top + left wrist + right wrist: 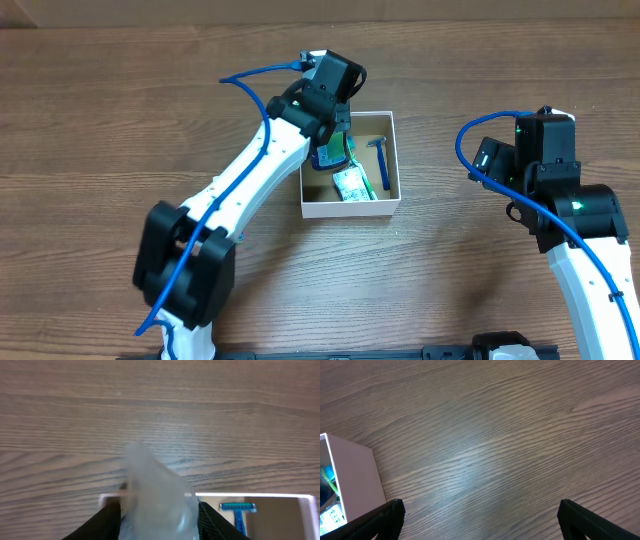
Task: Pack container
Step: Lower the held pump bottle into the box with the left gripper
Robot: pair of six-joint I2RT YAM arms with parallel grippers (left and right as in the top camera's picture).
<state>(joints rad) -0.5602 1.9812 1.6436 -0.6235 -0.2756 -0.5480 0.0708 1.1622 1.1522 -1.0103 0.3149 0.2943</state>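
The container (392, 150) is a small white box with a brown inside, at the table's middle. It holds a blue razor (383, 160) and a green-and-white packet (353, 186). My left gripper (335, 140) is over the box's left part, part open around a clear plastic bottle (157, 495) that fills the left wrist view; the box rim (250, 495) and the razor (238, 510) show to its right. My right gripper (480, 515) is open and empty over bare wood to the right of the box, whose white wall (357, 480) shows at the left.
The wooden table (120, 120) extends all round the box. My right arm (560, 190) stands at the right side. A cardboard edge runs along the far side of the table.
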